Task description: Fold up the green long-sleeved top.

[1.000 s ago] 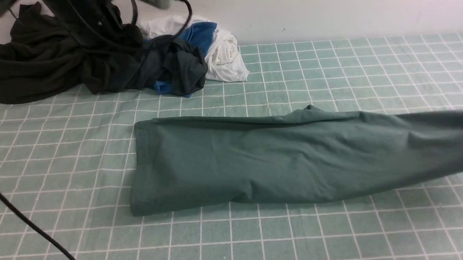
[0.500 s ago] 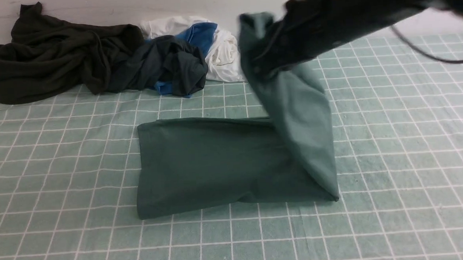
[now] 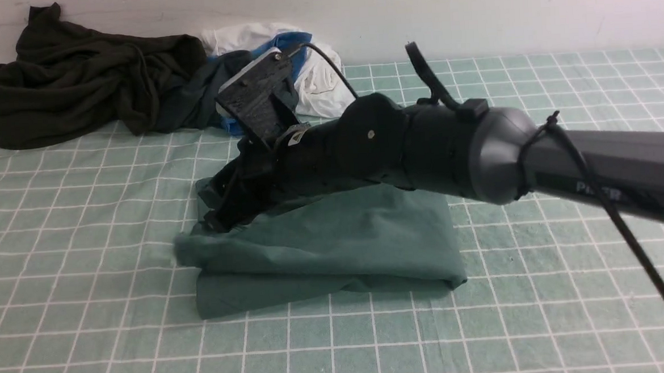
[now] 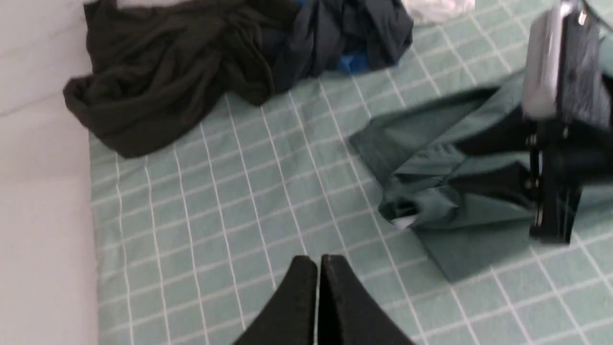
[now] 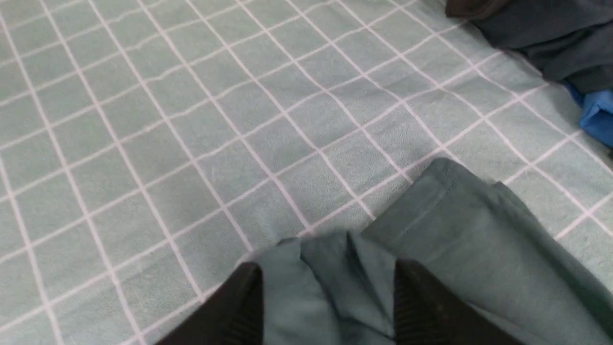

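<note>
The green long-sleeved top [image 3: 357, 236] lies folded double on the checked tablecloth, its upper layer bunched at the left edge. My right arm reaches across it from the right. The right gripper [image 3: 215, 214] sits low at that left edge. In the right wrist view its jaws [image 5: 328, 275] stand apart, with a loose fold of the green top [image 5: 459, 230] lying between them. The left wrist view shows the same gripper [image 4: 462, 163] and the top [image 4: 469, 249]. My left gripper [image 4: 318, 268] is shut and empty, above bare cloth left of the top, out of the front view.
A pile of dark clothes [image 3: 76, 80] lies at the back left, with white and blue garments [image 3: 320, 73] beside it by the wall. The green checked tablecloth [image 3: 85, 250] covers the table. The right arm's cable [image 3: 642, 250] hangs at the right.
The right arm has carried the top's right half up and over to the left, laying it on the left half. The left arm has left the front view.
</note>
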Controlling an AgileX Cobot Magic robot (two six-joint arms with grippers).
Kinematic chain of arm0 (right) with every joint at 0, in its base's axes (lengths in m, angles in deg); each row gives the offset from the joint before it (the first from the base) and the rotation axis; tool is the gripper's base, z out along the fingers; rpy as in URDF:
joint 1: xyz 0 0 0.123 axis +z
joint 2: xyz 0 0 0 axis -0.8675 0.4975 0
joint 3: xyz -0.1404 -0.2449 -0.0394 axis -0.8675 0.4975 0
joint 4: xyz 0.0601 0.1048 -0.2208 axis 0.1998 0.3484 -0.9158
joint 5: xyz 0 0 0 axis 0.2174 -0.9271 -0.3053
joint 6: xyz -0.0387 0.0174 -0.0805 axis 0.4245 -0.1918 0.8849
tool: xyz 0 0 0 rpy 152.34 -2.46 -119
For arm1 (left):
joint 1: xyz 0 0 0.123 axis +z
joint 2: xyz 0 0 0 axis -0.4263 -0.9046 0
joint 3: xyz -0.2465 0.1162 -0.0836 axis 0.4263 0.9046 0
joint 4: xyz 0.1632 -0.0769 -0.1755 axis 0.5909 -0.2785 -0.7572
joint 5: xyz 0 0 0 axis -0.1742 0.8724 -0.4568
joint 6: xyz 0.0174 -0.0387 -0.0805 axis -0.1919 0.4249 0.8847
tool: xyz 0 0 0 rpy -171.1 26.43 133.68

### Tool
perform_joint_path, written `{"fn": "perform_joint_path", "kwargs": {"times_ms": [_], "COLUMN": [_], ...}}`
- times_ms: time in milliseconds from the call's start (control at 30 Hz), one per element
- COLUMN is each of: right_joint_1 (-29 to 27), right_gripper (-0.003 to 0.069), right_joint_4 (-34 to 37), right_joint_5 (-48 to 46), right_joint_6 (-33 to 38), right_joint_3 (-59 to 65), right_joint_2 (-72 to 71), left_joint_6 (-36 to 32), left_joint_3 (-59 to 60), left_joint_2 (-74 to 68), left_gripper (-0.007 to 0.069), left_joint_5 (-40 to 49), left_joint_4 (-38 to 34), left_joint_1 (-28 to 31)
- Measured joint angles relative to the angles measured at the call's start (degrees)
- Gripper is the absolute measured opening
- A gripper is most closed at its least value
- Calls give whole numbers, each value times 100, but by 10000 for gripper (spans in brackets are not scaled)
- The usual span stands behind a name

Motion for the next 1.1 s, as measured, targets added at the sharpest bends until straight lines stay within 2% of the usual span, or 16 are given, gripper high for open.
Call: {"fn": "perform_joint_path", "kwargs": {"times_ms": [100,200,333,400,467,500,567,700,967,1100], "right_joint_1": [-181,-541,-1072,-1366,-1508,-1660,-1832,-2113,-2261,-2261], "right_gripper": [488,476,355,232,177,89,31,-8,-11,-11], "right_joint_4": [12,-65,-382,-652,-774,-848,-888,-904,-975,-988], "right_joint_5": [-772,-1749,-2949,-3688,-4064,-4384,-4562,-4337,-2071,-1476], "right_joint_6": [-15,-398,-977,-1178,-1230,-1258,-1279,-1283,-1278,-1278], "right_joint_3": [0,-7,-38,-40,-33,31,202,1071,3396,4082], "right_joint_2": [-517,-1203,-1965,-2352,-2490,-2687,-2996,-3940,-6611,-7441], "left_joint_6": [349,759,1202,1339,1373,1388,1388,1388,1388,1388], "left_joint_3": [1192,2278,3677,4365,4631,4988,5298,5694,5765,5765], "left_joint_2": [919,1853,3079,3654,3971,4306,4713,5237,5435,5435], "left_gripper": [-3,-3,-3,-3,-3,-3,-3,-3,-3,-3], "left_joint_5": [-70,-411,-1056,-1411,-1601,-1793,-1975,-2010,-2050,-2050], "left_joint_4": [174,323,497,522,522,522,522,540,545,550], "left_joint_1": [0,0,0,0,0,0,0,0,0,0]}}
